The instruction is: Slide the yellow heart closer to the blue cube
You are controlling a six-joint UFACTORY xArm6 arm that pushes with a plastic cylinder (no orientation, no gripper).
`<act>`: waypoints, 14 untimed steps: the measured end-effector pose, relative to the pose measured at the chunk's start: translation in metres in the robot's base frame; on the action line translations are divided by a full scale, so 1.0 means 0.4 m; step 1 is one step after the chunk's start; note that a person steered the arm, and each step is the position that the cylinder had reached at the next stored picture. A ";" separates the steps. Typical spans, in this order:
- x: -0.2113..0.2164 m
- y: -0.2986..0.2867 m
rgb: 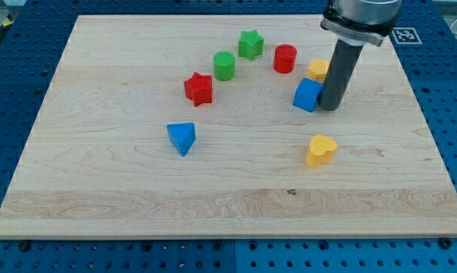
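The yellow heart (320, 150) lies on the wooden board right of centre. The blue cube (307, 95) sits above it, toward the view's top, with a gap between them. My tip (331, 108) stands right against the blue cube's right side, above the yellow heart. The dark rod rises from there to the arm's head at the view's top right.
A yellow block (317, 70) sits just above the blue cube, partly behind the rod. A red cylinder (285, 58), green star (250, 44), green cylinder (224, 66) and red star (199, 89) arc across the upper middle. A blue triangle (181, 138) lies left of centre.
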State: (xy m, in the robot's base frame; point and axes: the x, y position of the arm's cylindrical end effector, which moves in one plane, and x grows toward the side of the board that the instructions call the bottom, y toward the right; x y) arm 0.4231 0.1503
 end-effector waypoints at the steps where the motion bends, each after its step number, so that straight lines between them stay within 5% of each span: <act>1: 0.000 -0.009; 3: 0.000 -0.026; 5: 0.055 0.135; 8: 0.341 0.093; 14: 0.230 -0.080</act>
State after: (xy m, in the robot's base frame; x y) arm 0.5151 0.1182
